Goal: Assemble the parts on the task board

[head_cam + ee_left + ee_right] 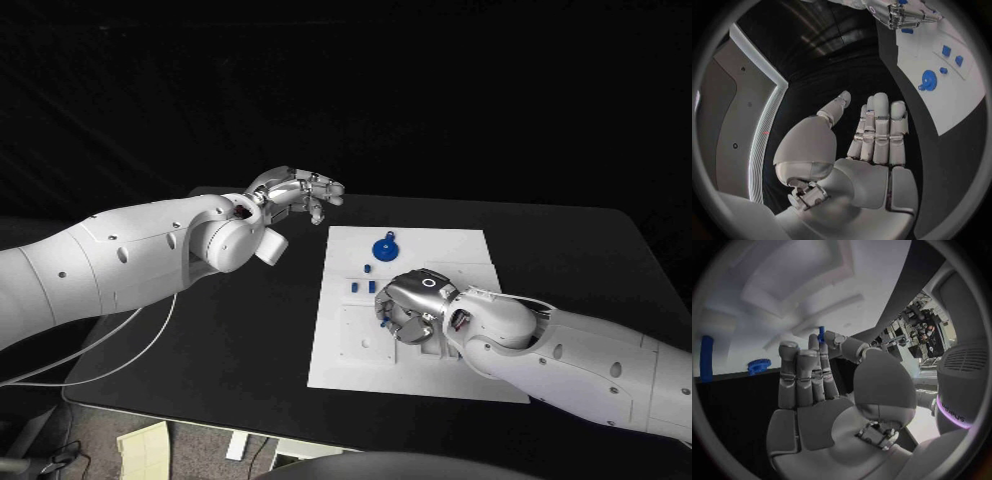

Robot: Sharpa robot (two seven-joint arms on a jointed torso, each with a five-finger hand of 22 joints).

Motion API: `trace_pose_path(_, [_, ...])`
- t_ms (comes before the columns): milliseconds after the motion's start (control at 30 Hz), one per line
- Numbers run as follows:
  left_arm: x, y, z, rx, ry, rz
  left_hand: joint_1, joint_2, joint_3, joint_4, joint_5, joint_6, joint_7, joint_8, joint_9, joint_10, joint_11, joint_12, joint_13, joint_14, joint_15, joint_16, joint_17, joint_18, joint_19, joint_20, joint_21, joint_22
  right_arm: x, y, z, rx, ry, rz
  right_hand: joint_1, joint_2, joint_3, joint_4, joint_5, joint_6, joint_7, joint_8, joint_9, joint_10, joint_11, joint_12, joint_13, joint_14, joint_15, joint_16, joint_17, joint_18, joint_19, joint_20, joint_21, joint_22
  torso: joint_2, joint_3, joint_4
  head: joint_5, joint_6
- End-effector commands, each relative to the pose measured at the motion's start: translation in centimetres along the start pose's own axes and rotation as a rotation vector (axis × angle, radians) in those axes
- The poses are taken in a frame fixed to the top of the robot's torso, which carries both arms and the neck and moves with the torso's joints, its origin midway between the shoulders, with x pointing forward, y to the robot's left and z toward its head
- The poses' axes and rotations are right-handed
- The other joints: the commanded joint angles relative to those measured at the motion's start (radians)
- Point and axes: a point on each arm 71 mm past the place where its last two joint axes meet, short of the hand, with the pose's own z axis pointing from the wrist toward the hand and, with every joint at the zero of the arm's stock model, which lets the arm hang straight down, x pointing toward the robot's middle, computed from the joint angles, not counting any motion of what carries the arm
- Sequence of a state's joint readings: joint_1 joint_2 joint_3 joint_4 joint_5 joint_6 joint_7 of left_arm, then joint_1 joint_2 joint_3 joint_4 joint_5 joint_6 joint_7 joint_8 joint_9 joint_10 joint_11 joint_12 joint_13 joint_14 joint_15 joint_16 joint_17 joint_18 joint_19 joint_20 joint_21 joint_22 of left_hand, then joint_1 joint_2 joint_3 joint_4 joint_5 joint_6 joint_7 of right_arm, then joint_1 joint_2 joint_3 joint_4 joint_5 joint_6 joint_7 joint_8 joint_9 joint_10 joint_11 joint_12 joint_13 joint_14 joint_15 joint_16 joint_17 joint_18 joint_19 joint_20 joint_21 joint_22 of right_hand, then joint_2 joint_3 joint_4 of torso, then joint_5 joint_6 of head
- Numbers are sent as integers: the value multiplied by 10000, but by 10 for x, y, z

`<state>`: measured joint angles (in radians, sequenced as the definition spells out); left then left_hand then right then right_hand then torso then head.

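Your left robot hand [296,190] hangs over the black bench [577,250] in the upper left of the frame, just off the task board's top left corner. Its fingers [879,130] stand straight and close together, thumb apart, and it holds nothing.

The white task board [433,245] lies at the centre of the frame. Your right robot hand [411,305] sits low over the board's middle, palm down. In the right wrist view, a small blue peg [821,334] stands pinched between the thumb and the fingertips [807,357], so that robot hand is holding one part.

On the board you can see a round blue gear [385,249] with a small tab near the upper middle, clear of both robot hands. Below it, to the left of your right robot hand, two small blue blocks [362,287] stand side by side, near the fingers but apart from them. The right wrist view also shows a toothed blue part [757,365] and an upright blue pin [706,357] on the board beyond the fingers.
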<state>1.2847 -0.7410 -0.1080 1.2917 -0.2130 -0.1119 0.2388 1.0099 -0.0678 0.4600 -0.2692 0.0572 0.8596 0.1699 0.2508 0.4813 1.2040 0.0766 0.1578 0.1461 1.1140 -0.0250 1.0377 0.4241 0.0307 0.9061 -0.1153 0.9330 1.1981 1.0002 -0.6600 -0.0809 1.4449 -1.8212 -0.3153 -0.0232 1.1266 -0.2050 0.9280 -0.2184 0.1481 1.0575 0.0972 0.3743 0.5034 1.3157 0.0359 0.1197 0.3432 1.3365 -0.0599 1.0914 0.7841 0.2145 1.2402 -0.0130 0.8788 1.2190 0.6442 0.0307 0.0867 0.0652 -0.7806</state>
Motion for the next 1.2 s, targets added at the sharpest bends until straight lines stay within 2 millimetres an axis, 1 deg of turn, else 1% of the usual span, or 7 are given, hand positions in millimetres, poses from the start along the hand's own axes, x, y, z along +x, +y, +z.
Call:
trace_pose_path(33, [2, -1, 0, 78, 142, 15, -48, 51, -28, 39, -5, -25, 30, -1, -9, -5, 89, -9, 17, 32, -4, -32, 16, 813, 2, -73, -62, -2, 4, 2, 1, -25, 199, -115, 33, 115, -59, -10, 66, -5, 2, 53, 13, 223, -42, 25, 7, -256, -203, 32, -9, 473, 214, -280, 41, 11, 1, 0, -4, 15, -23])
trace_pose_path(500, [3, -1, 0, 72, 184, 6, -47, 48, -29, 39, -5, -29, 31, 3, -10, -7, 90, -8, 18, 33, -3, -37, 23, 814, 2, -73, -66, 1, 13, 11, 4, -229, 457, -58, 23, 124, -67, -13, 76, -8, 4, 49, 25, 220, -41, 17, 23, -257, -202, 35, -14, 473, 211, -283, 49, 20, 3, -3, 6, 14, -72])
trace_pose_path(933, [2, -1, 0, 29, 181, 6, -53, 43, -35, 42, -7, -33, 32, 6, -12, -10, 91, -9, 19, 32, -2, -42, 29, 813, 3, -72, -69, 3, 15, 4, 3, -78, 557, 346, -113, 110, -104, 38, 99, -189, 79, -72, 35, -10, 39, -149, 36, -318, -128, -31, -85, 473, 119, -244, 13, 29, -8, -4, -4, 40, -97])
trace_pose_path(1000, [1, -1, 0, 22, 166, 9, -54, 42, -35, 43, -7, -34, 32, 6, -12, -11, 91, -9, 19, 32, -2, -43, 29, 813, 3, -72, -69, 3, 16, 3, 2, -82, 564, 469, -288, 32, -437, -86, 649, -339, 145, -152, 39, -164, 109, -256, 31, -326, -52, -37, -110, 473, 99, -235, 26, 52, -8, -4, -4, 40, -97])
trace_pose_path(1100, [0, -1, -1, 13, 150, 12, -55, 42, -36, 44, -7, -35, 33, 6, -13, -12, 92, -9, 20, 32, -2, -44, 30, 812, 3, -71, -70, 3, 15, 2, 2, -101, 400, 595, -538, -52, -1034, -285, 1158, -625, 267, -307, 3, -478, 224, -451, -29, -370, 55, -60, -143, 473, 39, -214, -1, 56, -8, -2, -2, 39, -101])
trace_pose_path(1167, [0, -1, -1, 25, 179, 143, -56, 41, -37, 45, -7, -37, 33, 6, -13, -13, 92, -10, 19, 32, -2, -44, 31, 812, 3, -71, -70, 4, 14, 1, 0, -72, 262, 785, -797, -227, -1547, -452, 1608, -814, 347, -408, -29, -716, 301, -565, -89, -424, 131, -91, -168, 473, -28, -187, -27, 61, -5, -1, -4, 32, -107])
trace_pose_path(1200, [1, -1, -1, 54, 243, 314, -57, 40, -37, 45, -7, -38, 33, 6, -13, -13, 92, -10, 19, 32, -1, -45, 31, 812, 3, -71, -71, 4, 13, 0, -1, -47, 154, 795, -883, -215, -1938, -604, 1804, -1034, 437, -525, -76, -1189, 430, -618, -232, -430, 249, -86, -175, 473, -45, -193, -30, 67, -5, -4, -5, 31, -118])
